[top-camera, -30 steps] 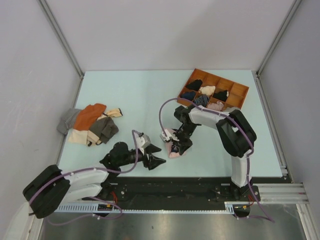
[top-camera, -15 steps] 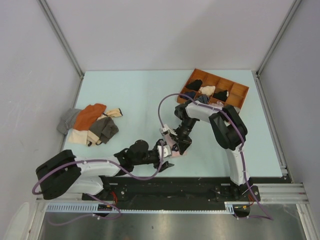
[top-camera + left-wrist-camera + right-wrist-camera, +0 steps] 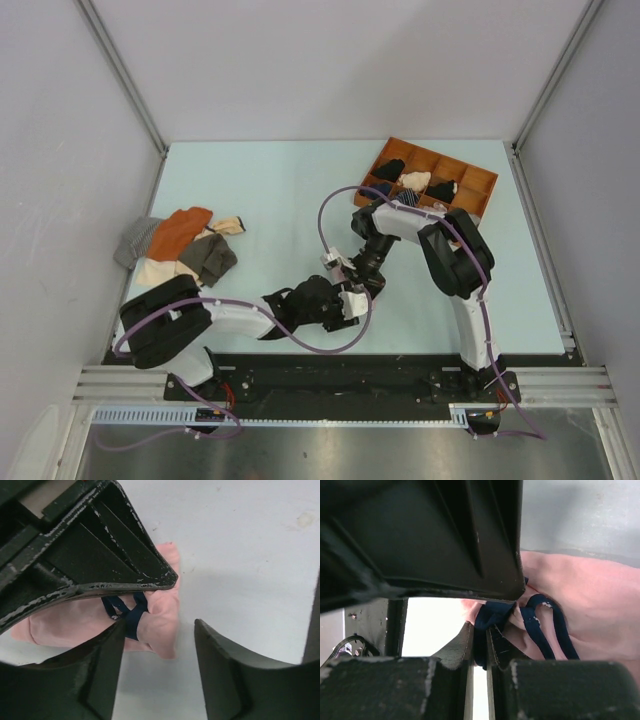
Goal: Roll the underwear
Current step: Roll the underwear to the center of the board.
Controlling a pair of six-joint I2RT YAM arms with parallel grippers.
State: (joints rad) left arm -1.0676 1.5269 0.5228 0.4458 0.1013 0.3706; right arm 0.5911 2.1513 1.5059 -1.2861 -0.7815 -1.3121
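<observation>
The right pincer [image 3: 480, 630] is all but closed, its tips nipping a strand of the navy edging [image 3: 540, 625] of the underwear [image 3: 590, 610]. The pink cloth bunches just beyond those tips and rests on the table [image 3: 240, 540]. The left pincer [image 3: 160, 630] stands open directly opposite. One finger [image 3: 95, 675] is against the edging at the cloth's near edge, the other is over bare table, and it holds nothing.

The underwear looks light, soft and limp, so it will likely sag and unfold wherever it is not pinned. The edging seems the firmer part and the better place to hold. A bite on the thick folded edge between the left pincer's fingers should hold the roll better than a single loose layer, which could slip out.
</observation>
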